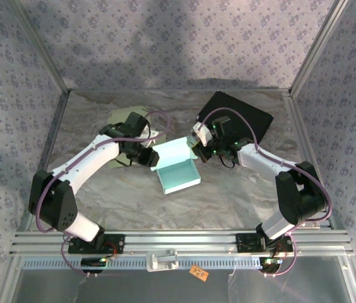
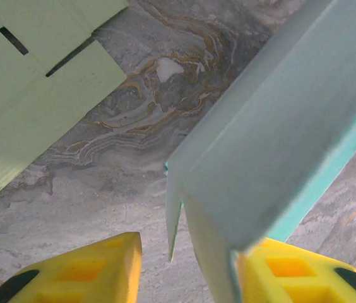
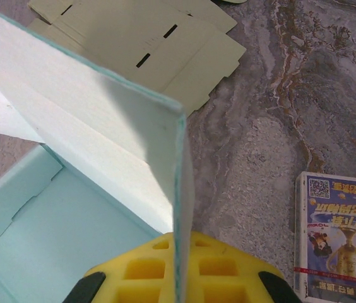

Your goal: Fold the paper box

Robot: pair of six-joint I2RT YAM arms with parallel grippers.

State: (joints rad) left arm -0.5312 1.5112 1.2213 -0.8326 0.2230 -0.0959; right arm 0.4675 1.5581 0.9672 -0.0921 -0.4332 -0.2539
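Paper box [image 1: 178, 170] sits mid-tabletop [image 1: 115, 202]; I read the right tool [image 3: 178, 271] as pinched on its raised lid panel [image 3: 89, 126] to hold it upright, while the left tool [image 2: 190, 255], fingers apart, straddles the side flap [image 2: 177, 208], likely for tucking

My gripper [image 3: 183, 268] pinches the upright white wall of the paper box [image 3: 89, 120], with yellow pads [image 3: 140, 271] on either side of its teal edge. The box's teal floor lies at lower left. Beyond it, flat pale-green slotted cardboard sheets [image 3: 159, 38] rest on the marbled tabletop [image 3: 272, 113]. A printed card pack [image 3: 339, 233] sits at lower right, apart from the box.
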